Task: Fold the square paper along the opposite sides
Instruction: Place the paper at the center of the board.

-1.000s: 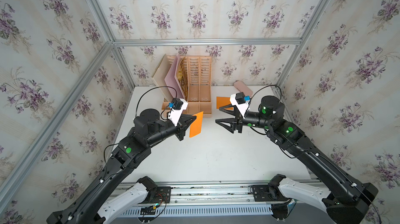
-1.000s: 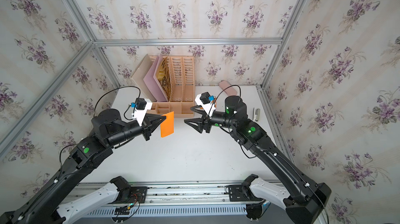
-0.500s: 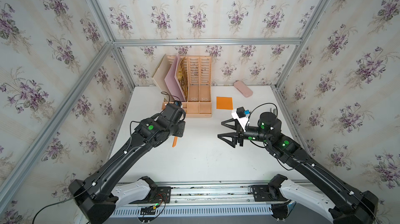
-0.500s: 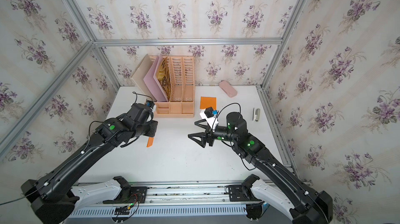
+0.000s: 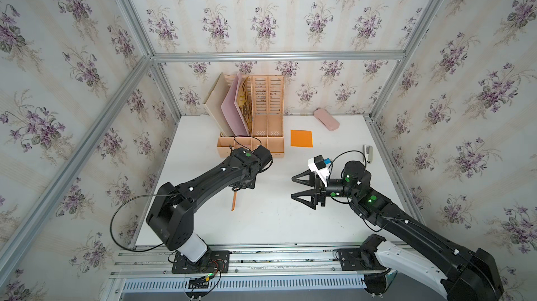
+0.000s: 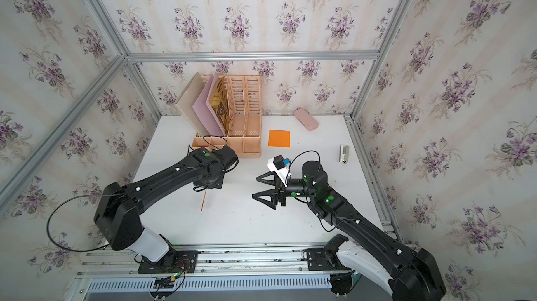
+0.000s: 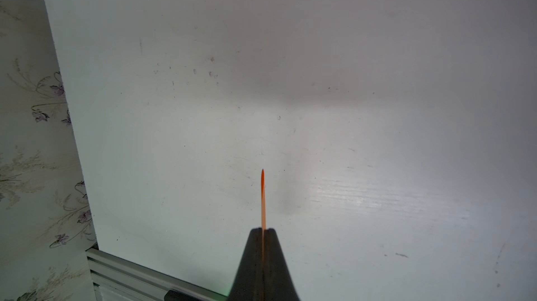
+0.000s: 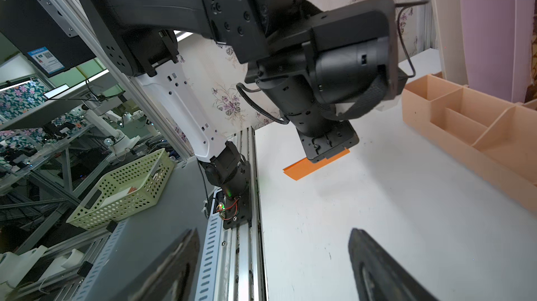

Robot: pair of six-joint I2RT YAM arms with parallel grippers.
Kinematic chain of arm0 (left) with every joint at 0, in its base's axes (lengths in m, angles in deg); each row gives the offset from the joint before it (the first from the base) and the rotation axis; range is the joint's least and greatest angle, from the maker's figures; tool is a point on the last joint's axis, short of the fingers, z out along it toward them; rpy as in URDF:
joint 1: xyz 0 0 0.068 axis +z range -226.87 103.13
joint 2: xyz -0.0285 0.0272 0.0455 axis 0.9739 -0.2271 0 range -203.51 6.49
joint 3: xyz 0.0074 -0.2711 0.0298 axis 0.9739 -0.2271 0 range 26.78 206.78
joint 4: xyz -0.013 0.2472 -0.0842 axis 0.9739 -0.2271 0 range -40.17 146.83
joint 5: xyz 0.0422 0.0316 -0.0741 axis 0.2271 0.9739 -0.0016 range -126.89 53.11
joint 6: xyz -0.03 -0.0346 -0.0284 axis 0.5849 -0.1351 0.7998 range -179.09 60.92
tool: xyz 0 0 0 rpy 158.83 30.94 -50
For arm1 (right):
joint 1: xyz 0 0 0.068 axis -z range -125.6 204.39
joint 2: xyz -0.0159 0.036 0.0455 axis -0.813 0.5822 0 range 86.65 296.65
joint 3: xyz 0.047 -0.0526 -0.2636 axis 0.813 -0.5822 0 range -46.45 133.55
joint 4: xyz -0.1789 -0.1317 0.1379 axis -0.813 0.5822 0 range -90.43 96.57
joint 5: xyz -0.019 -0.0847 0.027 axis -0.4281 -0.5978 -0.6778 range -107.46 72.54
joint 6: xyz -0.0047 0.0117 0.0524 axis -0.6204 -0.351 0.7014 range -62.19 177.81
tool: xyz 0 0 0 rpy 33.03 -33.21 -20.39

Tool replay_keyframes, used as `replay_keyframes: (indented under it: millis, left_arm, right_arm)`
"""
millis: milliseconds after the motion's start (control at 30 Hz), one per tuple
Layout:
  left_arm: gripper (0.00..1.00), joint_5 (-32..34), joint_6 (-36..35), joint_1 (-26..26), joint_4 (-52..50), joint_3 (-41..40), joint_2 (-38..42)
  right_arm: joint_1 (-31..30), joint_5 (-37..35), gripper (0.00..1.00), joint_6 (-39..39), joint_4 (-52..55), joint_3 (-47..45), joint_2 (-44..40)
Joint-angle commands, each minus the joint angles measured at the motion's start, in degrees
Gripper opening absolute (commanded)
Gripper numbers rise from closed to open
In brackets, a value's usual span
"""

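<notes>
Over the white bench (image 5: 276, 221), the left end effector (image 7: 263, 230) had swung down, clamped on the orange paper (image 7: 263, 197) held edge-on near the surface, while the right end effector (image 5: 292, 188) had spread apart, empty, so pressing the crease probably came next.

No readable text, blue QR-code sticker (image 8: 45, 59) on black panel (image 8: 26, 23), print illegible

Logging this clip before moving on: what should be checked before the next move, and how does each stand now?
1. Left gripper shut on the held orange paper: ok.
2. Right gripper open and empty: ok.
3. Fold edges aligned: cannot tell, paper seen edge-on.
4. Table bare under the paper: ok.
5. Spare orange square flat, apart from both grippers: ok.
</notes>
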Motion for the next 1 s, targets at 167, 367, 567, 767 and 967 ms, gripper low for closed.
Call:
replay_keyframes:
  millis: [167, 367, 567, 767, 967]
  left_arm:
    - [0.00, 1.0, 4.4, -0.2, 4.6, 4.5, -11.6]
    - [0.00, -1.5, 5.0, -0.4, 6.7, 6.9, -18.8]
    - [0.00, -4.4, 5.7, -0.4, 8.4, 7.5, -21.6]
    - [0.17, -8.0, 5.7, -0.5, 10.4, 8.0, -23.6]
    - [0.42, -9.5, 5.4, -0.4, 10.7, 8.7, -24.5]
  right_arm:
    - [0.0, -0.3, 0.86, -0.8, -2.3, -2.3, -0.6]
    - [0.2, -1.0, 0.85, -1.2, -1.9, -3.9, -1.2]
    - [0.4, -1.0, 0.85, -1.3, -1.9, -4.1, -0.9]
    - [0.4, -0.7, 0.85, -1.3, -1.9, -3.9, -0.6]
    - [0.6, -1.0, 0.85, -1.7, -1.3, -3.9, -0.9]
